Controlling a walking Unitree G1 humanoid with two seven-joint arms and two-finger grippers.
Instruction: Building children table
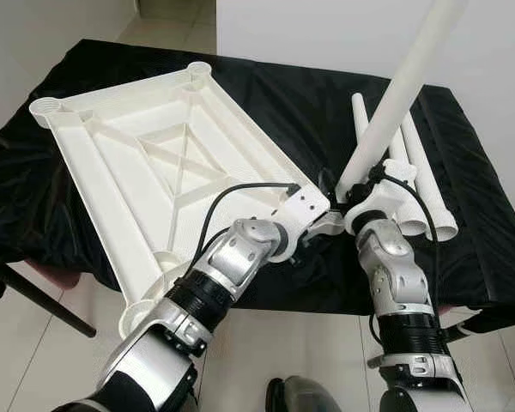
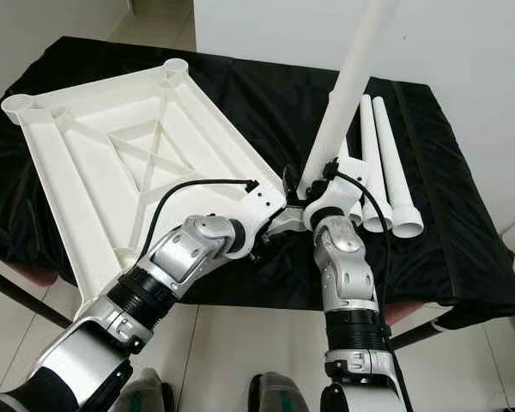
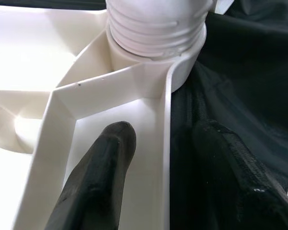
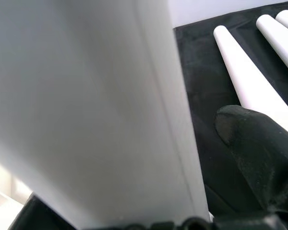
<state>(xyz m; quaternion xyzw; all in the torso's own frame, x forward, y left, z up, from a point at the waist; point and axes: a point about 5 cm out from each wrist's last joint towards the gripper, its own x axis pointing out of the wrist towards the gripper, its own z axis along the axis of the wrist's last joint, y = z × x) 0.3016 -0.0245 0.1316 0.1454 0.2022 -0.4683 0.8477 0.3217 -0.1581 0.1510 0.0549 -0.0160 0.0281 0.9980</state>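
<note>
Here we are at the black-draped table (image 1: 86, 197), and the white plastic tabletop (image 1: 163, 163) lies upside down on it, ribs and cross-bracing facing up, round leg sockets at its corners. The near right corner socket (image 3: 182, 67) has a leg (image 1: 403, 94) standing in it, tilted up and away toward the wall, its threaded end (image 3: 156, 28) seated in the socket ring.

The right gripper (image 1: 360, 193) is wrapped around that leg low down, near the socket; in its wrist view the white tube presses right against the gripper body with one black finger (image 4: 259, 143) curled alongside it, so it reads as clamped on the leg.

The left gripper (image 3: 161, 158) sits at the same corner, and its two fingers straddle the tabletop's edge wall: one finger (image 3: 105, 177) inside the channel, the other (image 3: 235, 172) outside over the black cloth. They look open, not pinching the rim.

Three more white legs (image 2: 386, 172) lie side by side on the cloth, just right of the standing one, flared ends toward the robot.

No brand, label or lettering is readable on any of the white plastic.
</note>
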